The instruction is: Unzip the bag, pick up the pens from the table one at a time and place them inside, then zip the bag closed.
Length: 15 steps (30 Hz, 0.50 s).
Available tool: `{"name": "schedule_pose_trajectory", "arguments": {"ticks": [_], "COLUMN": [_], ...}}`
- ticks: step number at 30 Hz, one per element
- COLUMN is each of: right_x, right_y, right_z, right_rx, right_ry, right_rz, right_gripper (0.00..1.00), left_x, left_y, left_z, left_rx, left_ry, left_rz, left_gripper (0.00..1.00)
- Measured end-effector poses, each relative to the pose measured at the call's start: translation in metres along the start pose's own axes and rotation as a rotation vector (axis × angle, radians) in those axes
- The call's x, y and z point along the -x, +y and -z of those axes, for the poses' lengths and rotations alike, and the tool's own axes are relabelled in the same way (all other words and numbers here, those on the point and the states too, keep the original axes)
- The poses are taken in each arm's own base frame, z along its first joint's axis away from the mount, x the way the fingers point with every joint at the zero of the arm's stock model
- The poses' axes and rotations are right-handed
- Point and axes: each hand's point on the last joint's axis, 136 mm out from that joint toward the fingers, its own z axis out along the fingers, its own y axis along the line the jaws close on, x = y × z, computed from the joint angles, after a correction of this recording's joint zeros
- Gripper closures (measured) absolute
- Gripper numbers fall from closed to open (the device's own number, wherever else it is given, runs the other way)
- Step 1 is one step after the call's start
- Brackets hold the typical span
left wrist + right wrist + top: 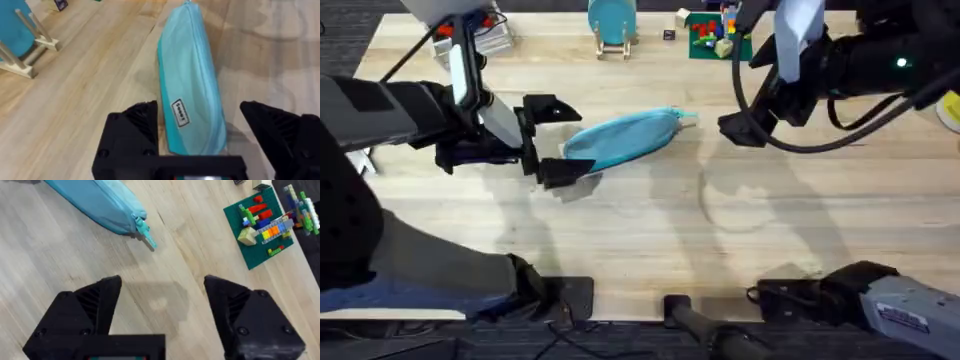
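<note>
The light blue bag (625, 138) lies slanted on the table (650, 240), left of centre. My left gripper (554, 140) is open at the bag's left end, one black finger on each side of it. In the left wrist view the bag (192, 90) runs away from the open gripper (199, 112), its labelled end between the fingers. My right gripper (740, 127) hovers open just right of the bag's other end. In the right wrist view the bag (95, 202) and its teal zipper pull (145, 232) lie beyond the open gripper (162, 287). The pens are out of view.
A round teal object on a wooden stand (611, 25) and a green plate with coloured bricks (715, 38) stand along the back edge. A wire basket (480, 30) sits at the back left. Bare wood stretches in front of the bag.
</note>
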Motion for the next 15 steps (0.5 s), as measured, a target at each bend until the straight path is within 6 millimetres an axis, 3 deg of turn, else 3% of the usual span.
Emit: {"name": "schedule_pose_trajectory", "arguments": {"ticks": [10,15], "right_x": [-0.001,-0.004], "right_y": [0.0,0.003], "right_z": [0.0,0.0], "right_rx": [0.002,0.013], "right_ry": [0.002,0.016], "right_rz": [0.0,-0.004], "right_gripper": [0.006,0.006], "left_x": [0.002,0.024], "left_y": [-0.004,-0.006], "left_z": [0.001,0.012], "left_rx": [-0.011,0.011], "left_ry": [-0.001,0.014], "left_rz": [0.029,0.028], "left_gripper": [0.004,0.004]}}
